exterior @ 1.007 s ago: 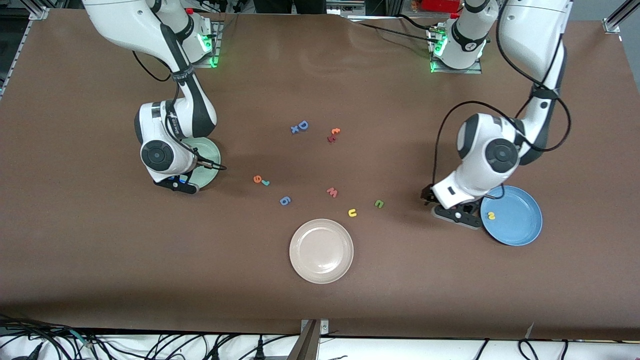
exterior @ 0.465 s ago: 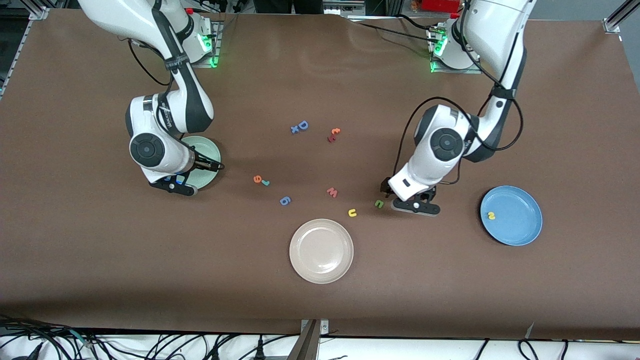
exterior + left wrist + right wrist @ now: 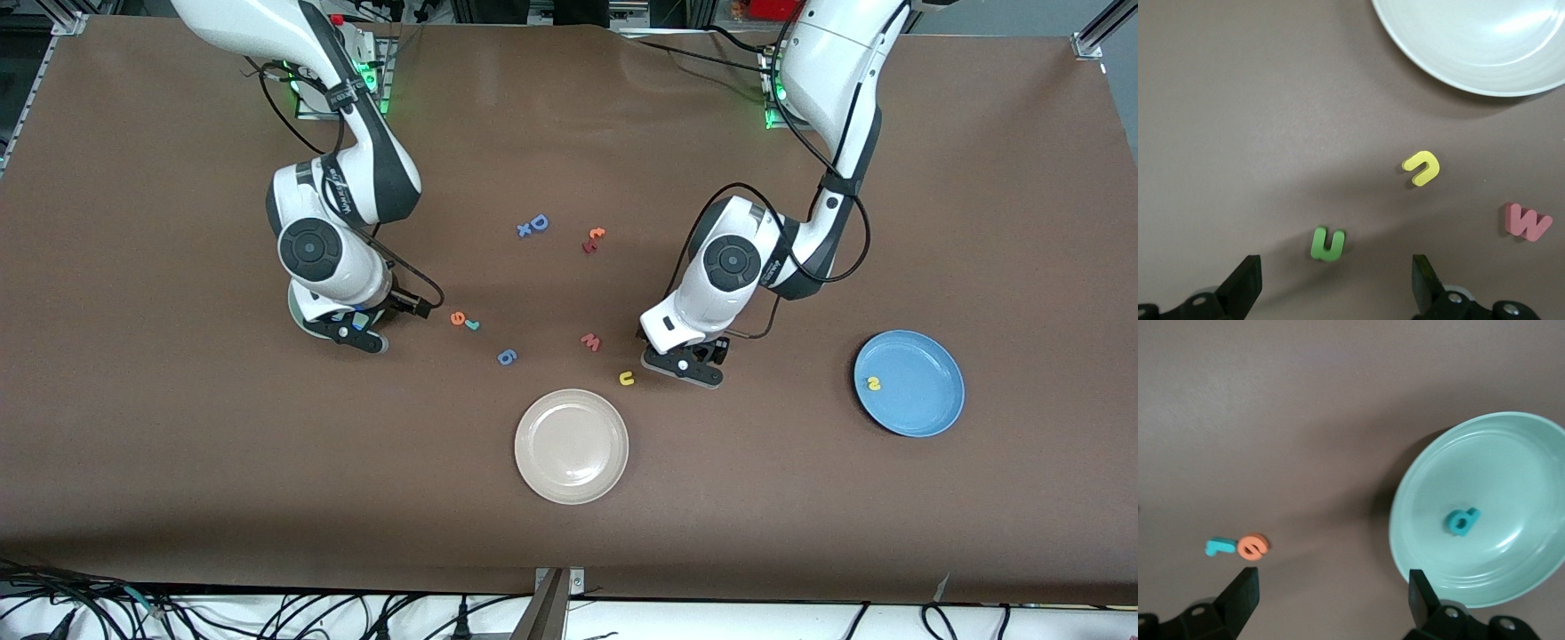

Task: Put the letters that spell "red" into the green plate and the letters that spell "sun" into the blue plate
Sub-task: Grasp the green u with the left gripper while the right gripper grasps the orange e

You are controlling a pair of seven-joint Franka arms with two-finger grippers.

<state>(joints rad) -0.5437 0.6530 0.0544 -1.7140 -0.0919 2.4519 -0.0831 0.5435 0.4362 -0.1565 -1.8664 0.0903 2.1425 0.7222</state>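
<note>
Nearest my front camera sits the cream-white plate [image 3: 571,446], its bowl bare. Out at three o'clock from it, toward the left arm's end of the table, is the blue plate [image 3: 909,384]. It holds one letter, the yellow "s" [image 3: 875,385], lying near its nine o'clock rim.

Just off the cream plate's one o'clock edge the yellow "u" [image 3: 627,379] lies on the table. The left gripper [image 3: 683,364] hangs at three o'clock from it. On the left wrist view I see the fingers spread wide with nothing between them, and the green "n" [image 3: 1328,243] on the cloth right under the gap.

At eleven o'clock from the cream plate lies the blue "g" [image 3: 507,357], and at twelve the pink "w" [image 3: 590,342]. Farther on, the orange "e" [image 3: 458,317] and teal "r" [image 3: 472,325] lie touching on the table.

The right gripper [image 3: 351,333] hovers at nine o'clock from that pair, jaws fully apart and empty, over the edge of the green plate [image 3: 1511,467]. That plate holds the teal "d" [image 3: 1462,521] near its middle.

Farthest off, at twelve o'clock from the "g", lies the blue "D" [image 3: 538,223].
</note>
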